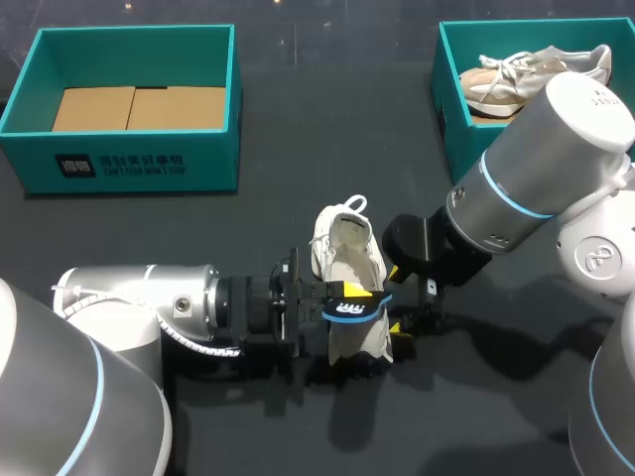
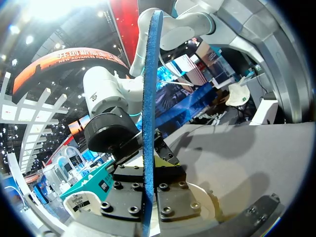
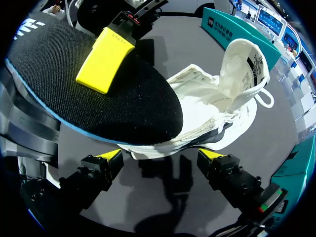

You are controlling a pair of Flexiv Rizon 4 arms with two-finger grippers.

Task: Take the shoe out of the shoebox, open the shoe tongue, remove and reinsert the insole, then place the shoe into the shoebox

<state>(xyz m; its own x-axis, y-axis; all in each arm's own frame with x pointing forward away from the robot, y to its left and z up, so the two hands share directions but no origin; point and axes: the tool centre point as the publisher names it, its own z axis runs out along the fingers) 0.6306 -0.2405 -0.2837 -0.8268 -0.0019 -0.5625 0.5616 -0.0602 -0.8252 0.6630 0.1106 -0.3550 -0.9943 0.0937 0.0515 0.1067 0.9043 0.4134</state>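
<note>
A white shoe (image 1: 347,248) lies on the dark table, its opening facing up and its tongue pulled back. In the right wrist view the shoe (image 3: 232,94) lies just beyond the insole. My left gripper (image 1: 349,296) is shut on the black, blue-edged insole (image 1: 363,311), holding it over the shoe's heel end. Seen from the left wrist, the insole (image 2: 150,113) stands edge-on between the left gripper's (image 2: 149,170) fingers. My right gripper (image 3: 160,157) is open just beneath the insole (image 3: 94,98), touching nothing. It sits right of the shoe (image 1: 399,302).
A teal shoebox (image 1: 129,149) with cardboard inside stands at the back left. A second teal box (image 1: 448,109) at the back right holds a beige sneaker (image 1: 526,74). The right arm's big elbow hangs in front of that box.
</note>
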